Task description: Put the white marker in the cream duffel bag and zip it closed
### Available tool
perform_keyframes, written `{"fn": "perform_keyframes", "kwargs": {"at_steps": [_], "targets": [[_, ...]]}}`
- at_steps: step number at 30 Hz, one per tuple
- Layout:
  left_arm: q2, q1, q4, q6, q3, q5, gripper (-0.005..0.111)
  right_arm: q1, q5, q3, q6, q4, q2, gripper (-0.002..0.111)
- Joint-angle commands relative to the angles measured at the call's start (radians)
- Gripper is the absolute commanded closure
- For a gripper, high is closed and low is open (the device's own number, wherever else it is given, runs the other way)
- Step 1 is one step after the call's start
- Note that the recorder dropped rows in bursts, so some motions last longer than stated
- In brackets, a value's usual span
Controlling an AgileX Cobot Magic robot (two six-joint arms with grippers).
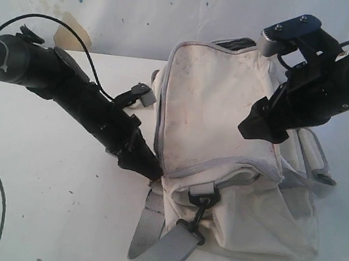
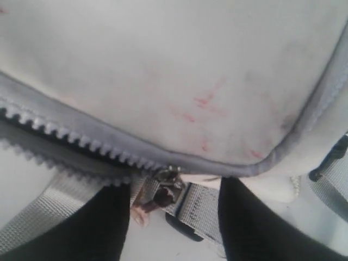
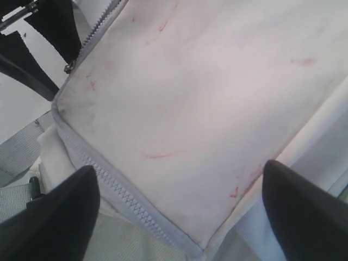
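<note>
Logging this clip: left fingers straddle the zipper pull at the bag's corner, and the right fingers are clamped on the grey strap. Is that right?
Not quite. The right gripper grips nothing: the right wrist view shows it open above the cream duffel bag's stained top panel, not on the grey strap. The left fingers do straddle the zipper pull.

White table (image 1: 45, 216), white wall (image 1: 143, 13) (yellowish stains)

1. From my three views I can read no word, brand, number or sign on the cream duffel bag (image 1: 227, 111).
2. The red smudges (image 2: 204, 100) on its top panel are stains, not letters.
3. The grey strap (image 1: 154, 254) shows no print I can make out.
</note>
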Motion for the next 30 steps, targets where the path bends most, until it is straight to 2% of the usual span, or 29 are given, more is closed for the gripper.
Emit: {"fn": "perform_keyframes", "kwargs": {"at_steps": [1, 6, 10, 11, 12, 14, 20, 25, 30], "targets": [[0.018, -0.001, -0.021, 0.003, 0.005, 0.003, 0.059, 0.0, -0.001, 0.004, -0.006, 0.005, -0.001, 0.032], [0.06, -0.001, -0.114, 0.003, 0.005, 0.02, 0.062, 0.0, -0.001, 0.004, -0.006, 0.005, -0.001, 0.032], [0.06, -0.001, -0.113, 0.003, 0.005, 0.014, 0.063, 0.0, -0.001, 0.004, -0.006, 0.005, -0.001, 0.032], [0.06, -0.001, -0.113, 0.003, 0.005, 0.01, 0.068, 0.0, -0.001, 0.004, -0.006, 0.005, -0.001, 0.032], [0.06, -0.001, -0.113, 0.003, 0.005, 0.008, 0.078, 0.0, -0.001, 0.004, -0.006, 0.005, -0.001, 0.032], [0.06, 0.001, -0.107, -0.001, 0.005, 0.012, 0.106, 0.0, -0.001, 0.004, -0.006, 0.005, -0.001, 0.032], [-0.024, 0.048, -0.007, -0.058, 0.002, 0.038, 0.107, 0.0, 0.001, 0.004, -0.006, 0.005, -0.001, 0.032], [-0.077, 0.073, -0.002, -0.049, 0.002, 0.166, 0.107, 0.003, 0.001, 0.004, -0.006, 0.009, -0.001, 0.032], [-0.113, 0.081, 0.005, -0.026, 0.002, 0.166, 0.107, 0.059, -0.001, 0.004, -0.013, 0.014, -0.001, 0.032]]}}
